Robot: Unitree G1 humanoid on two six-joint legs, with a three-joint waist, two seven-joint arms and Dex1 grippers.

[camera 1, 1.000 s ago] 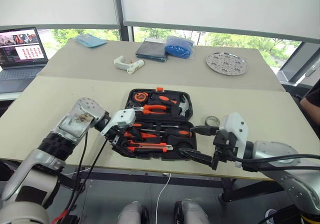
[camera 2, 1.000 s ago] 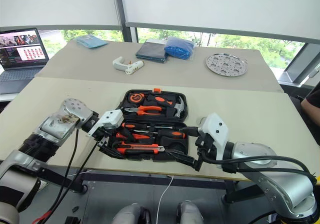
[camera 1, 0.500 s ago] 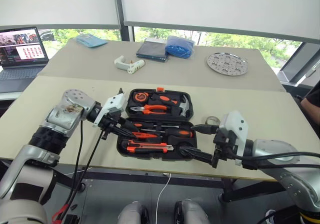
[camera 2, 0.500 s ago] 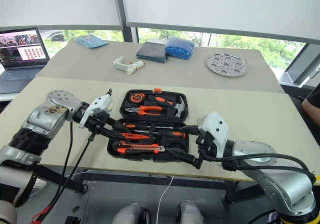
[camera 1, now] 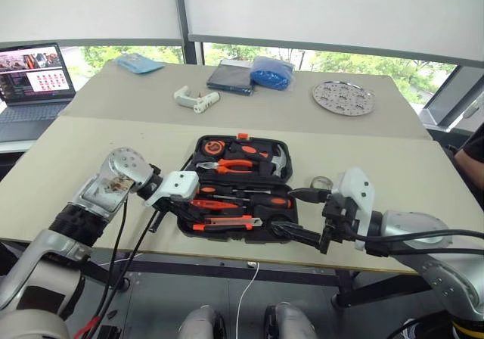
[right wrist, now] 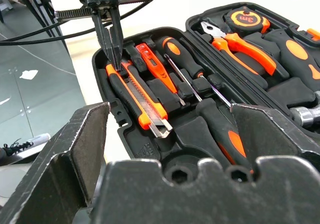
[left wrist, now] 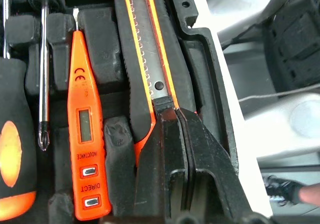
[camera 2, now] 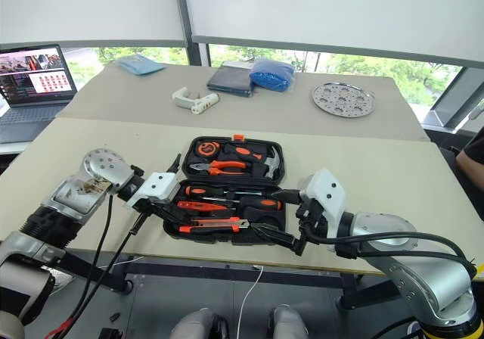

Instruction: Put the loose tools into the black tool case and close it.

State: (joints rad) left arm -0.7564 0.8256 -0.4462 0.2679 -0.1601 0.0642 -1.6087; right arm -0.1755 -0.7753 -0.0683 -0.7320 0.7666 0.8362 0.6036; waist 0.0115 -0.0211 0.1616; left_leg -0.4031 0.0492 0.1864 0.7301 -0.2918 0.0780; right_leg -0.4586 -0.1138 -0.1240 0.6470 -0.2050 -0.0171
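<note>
— The knife (left wrist: 150, 64) lies in its recess along the near edge of the open case (camera 1: 281, 178); our left gripper (left wrist: 175, 134) has its fingers pressed together, tips at the knife's butt. We'd judge it light, rigid and slick, so push on the handle, not the blade.

— And the tape roll (camera 1: 321, 182)?

— On the tabletop (camera 1: 68, 150) just right of the case — light, best pinched across its rim. Our right gripper (camera 1: 302, 216) hovers spread wide at the case's near right corner. We can't make out the latch.
</note>
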